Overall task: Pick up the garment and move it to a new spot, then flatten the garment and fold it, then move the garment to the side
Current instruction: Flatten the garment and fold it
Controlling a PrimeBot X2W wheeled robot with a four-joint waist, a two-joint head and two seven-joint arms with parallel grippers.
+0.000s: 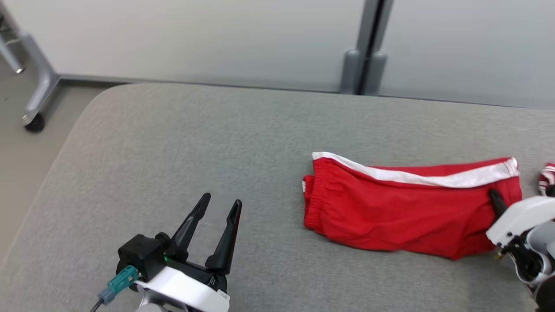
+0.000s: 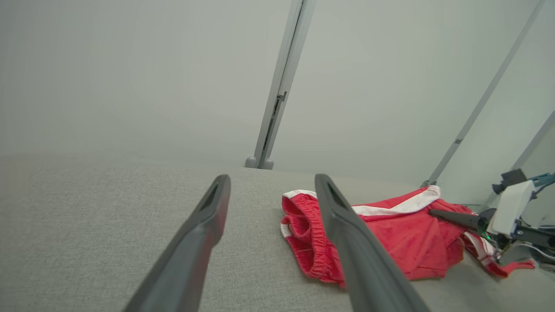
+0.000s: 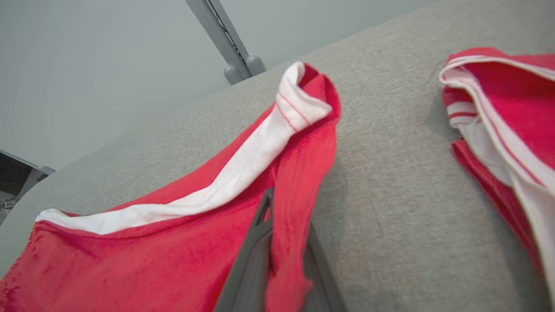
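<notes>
Although a grip is held on it, the garment (image 1: 390,208), a pair of red shorts with a white stripe (image 1: 416,175) along its far edge, is seen lying on the grey worktop (image 1: 173,151), right of the middle. It is laid out folded lengthwise, with the gathered waistband (image 1: 314,195) turned to the left and soft creases across the cloth. At its right end a fold of red fabric is pinched between the two dark fingers of the right pincer (image 1: 495,198), which is clamped together on the cloth; in the right wrist view the fabric is seen bunched between the fingers. The right end of the shorts is raised clear of the surface.

The task is therefore judged to be well under way: the garment is folded lengthwise and gripped at its leg end, but the rest of the folding and the setting aside are left to be done.

Further out, the left pincer (image 1: 222,200) is held with its fingers spread apart and nothing between them, over bare worktop well apart from the shorts. A second red-and-white cloth (image 1: 547,175) is seen at the right edge, near the right pincer.
</notes>
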